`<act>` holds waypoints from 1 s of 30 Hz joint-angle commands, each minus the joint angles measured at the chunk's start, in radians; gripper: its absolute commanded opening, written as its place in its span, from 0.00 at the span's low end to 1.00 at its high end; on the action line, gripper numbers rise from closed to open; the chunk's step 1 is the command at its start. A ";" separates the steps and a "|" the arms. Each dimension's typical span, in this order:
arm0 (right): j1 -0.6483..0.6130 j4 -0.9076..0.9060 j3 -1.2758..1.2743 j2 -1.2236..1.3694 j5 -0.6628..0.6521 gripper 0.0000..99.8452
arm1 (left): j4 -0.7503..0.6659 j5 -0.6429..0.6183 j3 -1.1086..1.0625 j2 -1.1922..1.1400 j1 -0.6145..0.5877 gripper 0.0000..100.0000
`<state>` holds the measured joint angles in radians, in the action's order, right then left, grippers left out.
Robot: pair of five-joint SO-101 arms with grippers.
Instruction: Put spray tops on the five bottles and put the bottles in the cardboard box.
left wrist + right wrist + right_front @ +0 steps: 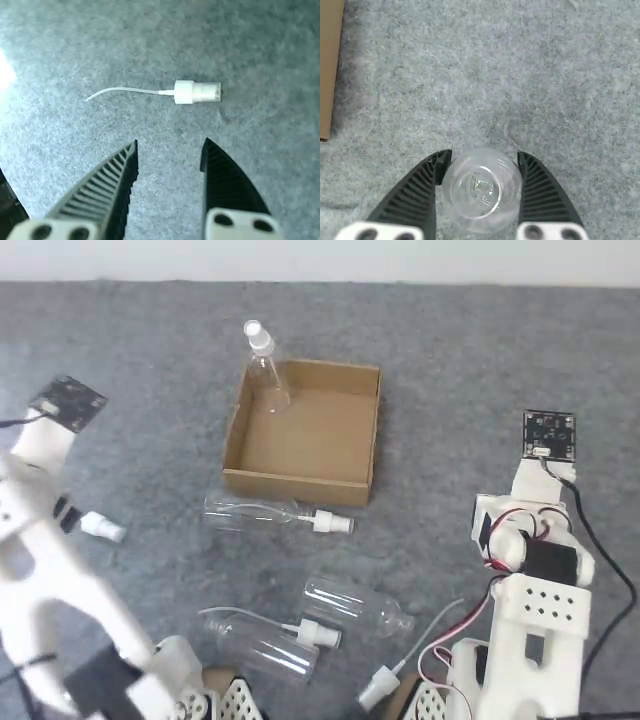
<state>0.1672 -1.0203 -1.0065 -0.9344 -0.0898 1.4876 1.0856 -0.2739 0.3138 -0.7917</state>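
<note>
Seemingly at the capping step, with right gripper (484, 154) clamped on a bottle (481, 189): push the spread-open left gripper (167, 150) forward over the spray top (197, 92) just ahead, then close.

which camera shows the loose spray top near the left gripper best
The left wrist view: the spray top lies in full sight on the carpet ahead of the open left gripper, thin tube included. The high view shows it small, beside that arm.

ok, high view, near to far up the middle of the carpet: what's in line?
Uncapped bottle lying on its side → capped bottle lying on its side → cardboard box. The nearest bottle and loose spray tops overlap in depth, so they are left out.
</note>
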 commanded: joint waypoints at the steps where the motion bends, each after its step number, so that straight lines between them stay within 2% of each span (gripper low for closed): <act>1: -0.001 0.016 0.015 -0.030 -0.011 0.08 | 0.121 0.333 0.185 -0.112 0.000 0.19; 5: -0.001 0.016 0.015 -0.030 -0.011 0.08 | 0.109 0.532 0.214 -0.180 -0.002 0.19; 13: 0.001 0.016 0.015 -0.030 -0.012 0.08 | -0.011 0.694 0.211 -0.307 0.005 0.19; 25: 0.001 0.016 0.015 -0.030 -0.012 0.08 | -0.175 0.723 0.213 -0.526 0.060 0.19; 30: 0.001 0.016 0.015 -0.030 -0.012 0.08 | -0.198 0.723 0.213 -0.582 0.092 0.19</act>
<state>0.1672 -1.0203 -1.0065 -0.9344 -0.0898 1.3142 1.7990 -0.1158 -0.2647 -0.7227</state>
